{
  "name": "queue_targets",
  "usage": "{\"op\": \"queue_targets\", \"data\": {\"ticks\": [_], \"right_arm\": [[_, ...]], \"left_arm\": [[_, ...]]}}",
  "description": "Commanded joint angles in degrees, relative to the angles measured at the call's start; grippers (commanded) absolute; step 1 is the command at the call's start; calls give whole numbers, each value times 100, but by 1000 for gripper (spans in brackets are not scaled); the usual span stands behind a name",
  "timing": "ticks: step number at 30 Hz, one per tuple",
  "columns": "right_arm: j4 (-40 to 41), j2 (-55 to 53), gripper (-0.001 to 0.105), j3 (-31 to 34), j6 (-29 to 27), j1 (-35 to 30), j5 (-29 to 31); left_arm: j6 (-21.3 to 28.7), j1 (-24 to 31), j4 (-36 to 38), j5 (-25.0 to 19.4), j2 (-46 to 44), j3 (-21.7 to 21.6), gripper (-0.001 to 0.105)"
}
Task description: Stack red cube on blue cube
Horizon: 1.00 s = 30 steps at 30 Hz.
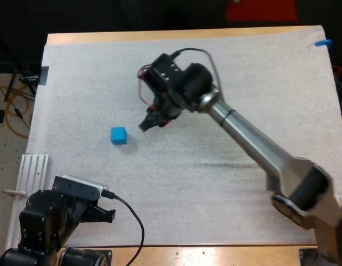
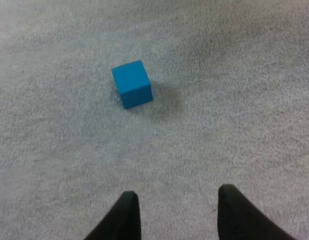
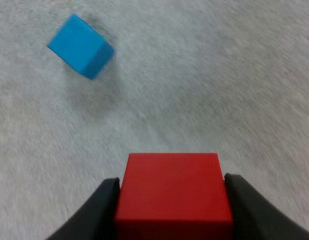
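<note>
The blue cube (image 1: 119, 135) sits on the white mat, left of centre; it is also ahead of my left gripper (image 2: 177, 210) as the blue cube (image 2: 132, 84). My right gripper (image 1: 151, 121) hovers just right of it, shut on the red cube (image 3: 173, 192), whose sides its two black fingers (image 3: 94, 212) press. From that wrist the blue cube (image 3: 81, 46) lies ahead on the mat, apart from the red one. My left gripper (image 1: 104, 213) is held high above the mat's near left, its fingers apart with nothing between them.
A white ribbed rail (image 1: 31, 172) lies at the mat's left edge beside my left arm. The white mat (image 1: 215, 183) spreads bare around the cubes.
</note>
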Motion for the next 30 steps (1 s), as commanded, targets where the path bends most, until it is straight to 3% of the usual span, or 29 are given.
{"op": "queue_targets", "data": {"ticks": [1,9,30], "right_arm": [[36,189,38,-312,-99,74,-76],[-443,973,38,-1030,-143,294,-405],[-2252,1568,38,-945,-83,551,-615]], "left_arm": [[-94,6,11,-81,-30,-39,35],[-98,6,11,-81,-30,-39,35],[-41,6,11,-69,-30,-39,35]]}}
